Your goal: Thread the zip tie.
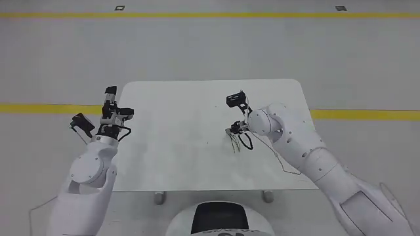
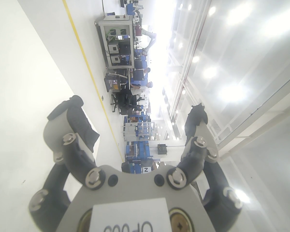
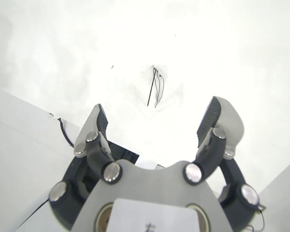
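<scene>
Nearby, loose zip ties [image 3: 151,88] lie on the white table [image 1: 177,137].

A white bench [image 1: 197,98] with rounded corners stands on a pale grey floor [image 1: 210,52]. A yellow line [image 1: 197,15] crosses the floor well beyond the bench's far edge, with a dark floor plate [image 1: 119,8] and a second plate [image 1: 340,8] just past it. Another yellow stripe [image 1: 39,108] meets both side edges nearer the far corners. In the left wrist view a metal-framed cabinet [image 2: 116,42] stands in the room behind, under bright ceiling lights [image 2: 232,92].
</scene>
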Available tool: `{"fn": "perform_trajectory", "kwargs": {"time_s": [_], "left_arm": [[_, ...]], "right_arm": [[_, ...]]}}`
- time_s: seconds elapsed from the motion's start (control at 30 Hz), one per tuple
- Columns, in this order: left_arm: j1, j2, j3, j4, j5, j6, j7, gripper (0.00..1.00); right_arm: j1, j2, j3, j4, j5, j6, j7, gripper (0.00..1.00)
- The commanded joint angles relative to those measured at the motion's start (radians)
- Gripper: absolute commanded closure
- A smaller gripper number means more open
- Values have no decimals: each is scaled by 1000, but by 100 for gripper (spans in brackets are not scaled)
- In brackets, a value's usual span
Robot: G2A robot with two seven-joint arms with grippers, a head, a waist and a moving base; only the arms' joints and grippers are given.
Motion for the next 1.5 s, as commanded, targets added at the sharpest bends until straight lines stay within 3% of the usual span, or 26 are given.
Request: {"fn": "perform_trajectory", "kwargs": {"time_s": [0.0,0.33,0.77,1.1,1.47], "left_arm": [[0,0,0,0,0,0,0,0],[0,0,0,0,0,0,0,0],[0,0,0,0,0,0,0,0],[0,0,0,0,0,0,0,0],[0,0,0,0,0,0,0,0]], "right_arm": [[-1,1,1,-1,0,-2,1,0],[-6,-4,-3,19,9,19,-1,0],[50,-84,-124,132,15,124,-16,0],[44,-85,-123,151,-16,124,-52,0],[69,-170,-96,323,18,124,-137,0]]}}
